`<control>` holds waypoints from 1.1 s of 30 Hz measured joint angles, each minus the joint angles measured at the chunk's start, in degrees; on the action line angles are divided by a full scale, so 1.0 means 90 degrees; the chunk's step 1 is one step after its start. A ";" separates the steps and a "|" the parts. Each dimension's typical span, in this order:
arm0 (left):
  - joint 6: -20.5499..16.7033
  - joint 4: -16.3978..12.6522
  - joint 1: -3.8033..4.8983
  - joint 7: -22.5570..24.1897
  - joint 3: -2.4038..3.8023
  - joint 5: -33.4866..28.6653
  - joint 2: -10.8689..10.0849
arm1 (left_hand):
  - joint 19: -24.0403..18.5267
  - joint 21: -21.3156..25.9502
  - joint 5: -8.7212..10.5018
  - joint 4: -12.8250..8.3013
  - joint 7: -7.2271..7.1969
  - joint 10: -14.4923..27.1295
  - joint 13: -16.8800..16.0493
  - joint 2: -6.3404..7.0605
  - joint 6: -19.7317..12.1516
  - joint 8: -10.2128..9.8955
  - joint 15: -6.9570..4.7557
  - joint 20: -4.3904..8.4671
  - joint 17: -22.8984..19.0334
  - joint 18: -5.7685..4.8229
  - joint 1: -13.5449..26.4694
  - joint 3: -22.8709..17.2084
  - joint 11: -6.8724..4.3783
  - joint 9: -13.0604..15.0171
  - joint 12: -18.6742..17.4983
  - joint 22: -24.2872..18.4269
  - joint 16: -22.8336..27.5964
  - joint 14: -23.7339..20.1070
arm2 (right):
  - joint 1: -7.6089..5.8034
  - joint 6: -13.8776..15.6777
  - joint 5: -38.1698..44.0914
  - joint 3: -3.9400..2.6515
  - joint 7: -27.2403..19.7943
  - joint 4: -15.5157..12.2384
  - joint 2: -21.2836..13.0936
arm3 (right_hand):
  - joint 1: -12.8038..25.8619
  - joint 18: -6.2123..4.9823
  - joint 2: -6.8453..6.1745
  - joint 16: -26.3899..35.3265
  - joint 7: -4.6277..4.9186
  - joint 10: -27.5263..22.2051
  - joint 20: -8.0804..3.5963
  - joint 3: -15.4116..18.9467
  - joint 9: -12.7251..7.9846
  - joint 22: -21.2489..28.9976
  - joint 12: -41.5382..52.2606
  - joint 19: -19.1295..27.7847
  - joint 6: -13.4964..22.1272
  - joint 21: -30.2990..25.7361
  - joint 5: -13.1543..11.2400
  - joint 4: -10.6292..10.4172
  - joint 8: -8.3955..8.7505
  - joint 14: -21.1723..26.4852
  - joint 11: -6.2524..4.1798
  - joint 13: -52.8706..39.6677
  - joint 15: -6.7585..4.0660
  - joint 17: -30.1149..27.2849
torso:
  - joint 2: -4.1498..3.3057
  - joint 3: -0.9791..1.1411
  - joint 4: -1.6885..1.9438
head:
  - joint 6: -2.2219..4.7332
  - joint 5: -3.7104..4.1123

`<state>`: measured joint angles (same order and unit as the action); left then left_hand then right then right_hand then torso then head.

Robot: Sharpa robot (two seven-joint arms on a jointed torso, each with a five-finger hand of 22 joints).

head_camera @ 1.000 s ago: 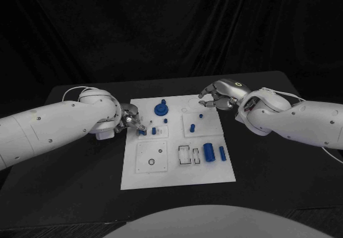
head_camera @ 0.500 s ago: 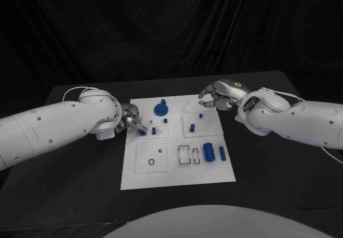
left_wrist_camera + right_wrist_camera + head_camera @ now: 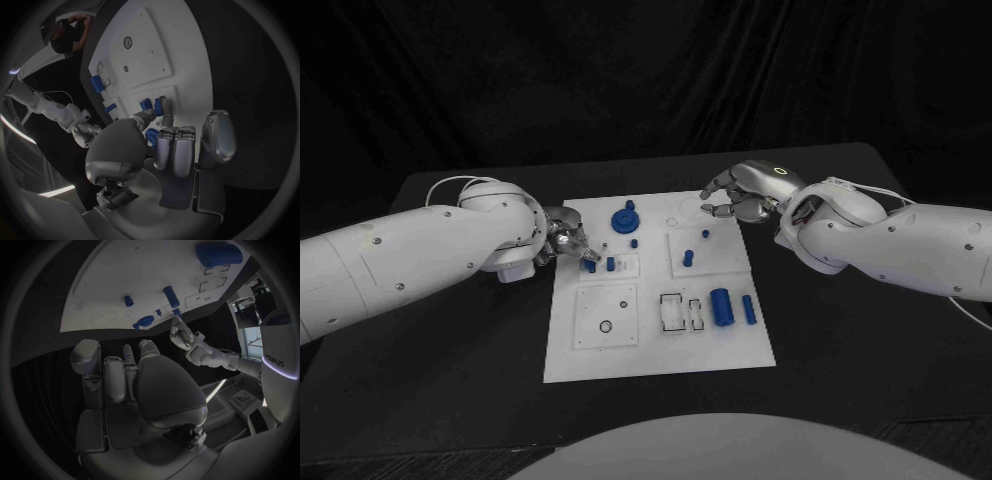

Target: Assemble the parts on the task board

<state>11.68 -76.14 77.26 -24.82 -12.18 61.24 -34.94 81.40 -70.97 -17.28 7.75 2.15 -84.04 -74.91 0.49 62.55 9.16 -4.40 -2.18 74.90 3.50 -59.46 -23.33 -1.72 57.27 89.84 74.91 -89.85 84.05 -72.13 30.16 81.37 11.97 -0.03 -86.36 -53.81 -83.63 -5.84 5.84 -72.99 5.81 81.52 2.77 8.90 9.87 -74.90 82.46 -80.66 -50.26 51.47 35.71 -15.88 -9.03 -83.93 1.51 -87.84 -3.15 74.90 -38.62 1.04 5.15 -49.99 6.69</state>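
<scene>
The white task board (image 3: 661,345) lies mid-table. At its left edge my left hand (image 3: 567,245) pinches a small blue peg (image 3: 587,266) between thumb and a finger, its other fingers curled; the left wrist view shows the fingertips (image 3: 164,114) at that peg (image 3: 164,105). A second peg (image 3: 610,264) stands beside it. My right hand (image 3: 740,197) hovers over the board's far right corner with its fingers curled in and nothing visible in them. A large blue knob (image 3: 626,220) stands near the far edge. A thick blue cylinder (image 3: 720,305) and a thin rod (image 3: 749,309) lie at the right.
More small pegs (image 3: 687,258) stand on the board's right panel. A panel with an oval hole (image 3: 606,326) sits near the front left, and rectangular slots (image 3: 672,311) lie beside the cylinder. Bare black table (image 3: 848,340) surrounds the board.
My left hand's fingers have shifted slightly to the right with the peg. My right hand has barely moved.
</scene>
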 measured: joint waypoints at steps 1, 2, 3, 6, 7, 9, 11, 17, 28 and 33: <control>-0.0021 -0.0005 0.0000 0.0002 0.0000 0.0000 -0.0007 | 0.0000 0.0000 0.0000 0.0000 0.0000 0.0000 0.0000 0.0000 0.0000 0.0000 0.0000 0.0000 0.0000 0.0000 0.0000 0.0000 0.0000 0.0000 0.0000 0.0000 0.0000 0.0000 | 0.0001 -0.0001 0.0000 0.0000 0.0000 0.0001 0.0000 | 0.0000 0.0000 0.0000 0.0000 0.0000 0.0000 0.0000 0.0000 0.0000 0.0000 0.0000 0.0000 0.0000 0.0000 0.0000 0.0000 0.0000 0.0000 0.0000 0.0000 0.0000 0.0000 | 0.0000 0.0000 0.0000 | 0.0000 0.0000; -0.0046 -0.0013 0.0000 0.0003 0.0000 0.0000 -0.0016 | 0.0000 0.0000 0.0000 0.0000 0.0000 0.0000 0.0000 0.0000 0.0000 0.0000 0.0000 0.0000 0.0000 0.0000 0.0000 0.0000 0.0000 0.0000 0.0000 0.0000 0.0000 0.0000 | 0.0001 -0.0001 0.0000 0.0000 0.0000 0.0003 0.0000 | 0.0000 0.0000 0.0000 0.0000 0.0000 0.0000 0.0000 0.0000 0.0000 0.0000 0.0000 0.0000 0.0000 0.0000 0.0000 0.0000 0.0000 0.0000 0.0000 0.0000 0.0000 0.0000 | 0.0000 -0.0001 0.0001 | 0.0000 0.0002; -0.0065 -0.0018 0.0000 0.0004 0.0000 0.0000 -0.0023 | 0.0000 0.0000 0.0000 0.0000 0.0000 0.0000 0.0000 0.0000 0.0000 0.0000 0.0000 0.0000 0.0000 0.0000 0.0000 0.0000 0.0000 0.0000 0.0000 0.0000 0.0000 0.0000 | 0.0002 -0.0002 0.0000 0.0000 0.0000 0.0005 0.0000 | 0.0000 0.0000 0.0000 0.0000 0.0000 0.0000 0.0000 0.0000 0.0000 0.0000 0.0000 0.0000 0.0000 0.0000 0.0000 0.0000 0.0000 0.0000 0.0000 0.0000 0.0001 0.0000 | 0.0000 -0.0001 0.0000 | 0.0000 0.0003; -0.0124 -0.0034 0.0000 0.0006 0.0000 0.0000 -0.0042 | 0.0000 0.0000 0.0000 0.0000 0.0000 0.0000 0.0000 0.0000 0.0000 0.0000 0.0000 0.0000 0.0000 0.0000 0.0000 0.0000 0.0000 0.0000 0.0000 0.0000 0.0000 0.0000 | 0.0005 -0.0003 0.0000 0.0000 0.0000 0.0011 0.0000 | 0.0000 0.0000 0.0000 0.0000 0.0000 0.0000 0.0000 0.0000 0.0000 0.0000 0.0000 0.0000 0.0000 0.0000 0.0000 0.0000 0.0000 0.0000 0.0000 0.0000 0.0002 0.0000 | 0.0001 -0.0001 0.0001 | 0.0000 0.0004; -0.0139 -0.0038 0.0000 0.0006 0.0000 0.0000 -0.0047 | 0.0000 0.0000 0.0000 0.0000 0.0000 0.0000 0.0000 0.0000 0.0000 0.0000 0.0000 0.0000 0.0000 0.0000 0.0000 0.0000 0.0000 0.0000 0.0000 0.0000 0.0000 0.0000 | 0.0006 -0.0003 0.0000 0.0000 0.0000 0.0012 0.0000 | 0.0000 0.0000 0.0000 0.0000 0.0000 0.0000 0.0000 0.0000 0.0000 0.0000 0.0000 0.0000 0.0000 0.0000 0.0000 0.0000 0.0000 0.0000 0.0000 0.0000 0.0002 0.0000 | 0.0001 -0.0001 0.0000 | 0.0000 0.0004; -0.0172 -0.0044 0.0000 0.0006 0.0000 0.0000 -0.0056 | 0.0000 0.0000 0.0000 0.0000 0.0000 0.0000 0.0000 0.0000 0.0000 0.0000 0.0000 0.0000 0.0000 0.0000 0.0000 0.0000 0.0000 0.0000 0.0000 0.0000 0.0000 0.0000 | 0.0010 -0.0004 0.0000 0.0000 0.0000 0.0016 0.0000 | 0.0000 0.0001 0.0000 0.0000 0.0000 0.0000 0.0000 0.0000 0.0000 0.0000 0.0000 0.0000 0.0000 0.0000 0.0000 0.0000 0.0000 0.0000 0.0000 0.0000 0.0003 0.0000 | 0.0003 -0.0001 0.0000 | 0.0000 -0.0002; -0.0193 -0.0047 0.0000 0.0006 0.0000 0.0000 -0.0062 | 0.0000 0.0000 0.0000 0.0000 0.0000 0.0000 0.0000 0.0000 0.0000 0.0000 0.0000 0.0000 0.0000 0.0000 0.0000 0.0000 0.0000 -0.0001 0.0000 0.0000 0.0000 0.0000 | 0.0015 -0.0005 0.0000 0.0000 0.0000 0.0019 0.0002 | 0.0000 0.0000 0.0000 0.0000 0.0000 0.0000 0.0000 0.0000 0.0000 -0.0003 0.0000 0.0000 0.0000 0.0000 0.0000 0.0000 0.0000 -0.0004 0.0000 0.0000 0.0007 0.0000 | 0.0004 -0.0001 -0.0001 | 0.0000 -0.0010; -0.0234 -0.0057 0.0000 0.0006 0.0000 0.0001 -0.0086 | 0.0000 0.0000 -0.0001 0.0000 0.0000 0.0000 0.0000 0.0000 0.0000 0.0000 0.0000 0.0000 0.0000 0.0000 0.0000 0.0000 0.0000 -0.0001 0.0000 0.0000 0.0000 0.0000 | 0.0032 -0.0007 0.0000 0.0000 0.0000 0.0026 0.0005 | 0.0000 0.0000 0.0000 0.0000 0.0000 0.0000 0.0000 0.0000 0.0000 -0.0005 0.0002 0.0000 0.0000 0.0000 0.0000 0.0000 0.0000 0.0003 0.0000 0.0000 0.0014 0.0000 | 0.0003 -0.0002 -0.0002 | 0.0000 -0.0021; -0.0271 -0.0059 -0.0007 0.0006 -0.0002 0.0001 -0.0106 | 0.0000 0.0025 0.0030 0.0000 -0.0009 0.0000 0.0000 0.0000 -0.0039 0.0000 0.0000 0.0000 0.0000 0.0000 0.0000 0.0000 0.0000 -0.0002 0.0000 0.0000 0.0000 0.0000 | 0.0043 -0.0011 0.0000 0.0000 0.0000 0.0030 0.0007 | 0.0000 0.0000 0.0000 0.0000 0.0000 0.0000 0.0000 0.0000 0.0001 -0.0004 0.0010 0.0000 0.0000 0.0000 0.0000 0.0000 0.0000 -0.0019 0.0000 0.0000 -0.0005 0.0000 | -0.0003 -0.0005 -0.0003 | 0.0000 -0.0034; -0.0294 -0.0058 -0.0010 0.0011 -0.0002 0.0001 -0.0108 | 0.0000 0.0025 0.0325 0.0098 0.0022 0.0000 0.0000 -0.0034 -0.0069 -0.0025 0.0000 0.0000 0.0000 0.0000 0.0034 0.0098 0.0000 -0.0002 0.0000 0.0000 0.0000 0.0000 | 0.0045 -0.0012 0.0000 0.0000 0.0000 0.0030 0.0007 | 0.0000 0.0000 0.0000 0.0000 0.0000 0.0000 0.0000 0.0000 0.0001 -0.0004 0.0014 0.0000 0.0000 0.0000 -0.0001 0.0000 0.0000 -0.0019 0.0000 0.0000 -0.0005 0.0000 | -0.0003 -0.0005 -0.0003 | 0.0000 -0.0034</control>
<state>9.04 -76.67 77.17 -24.72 -12.20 61.25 -35.91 81.40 -70.74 -14.35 8.63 2.35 -84.04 -74.91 0.18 61.92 8.93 -4.40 -2.18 74.90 3.50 -59.16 -22.45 -1.72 57.25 89.84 74.90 -89.85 84.05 -71.73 30.05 81.37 11.97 -0.03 -86.09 -53.75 -83.63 -5.84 5.84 -72.99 5.81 81.53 2.77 8.91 9.88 -74.94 82.59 -80.66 -50.26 51.47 35.71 -15.88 -9.03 -84.10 1.51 -87.84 -3.20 74.90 -38.65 1.00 5.13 -49.99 6.38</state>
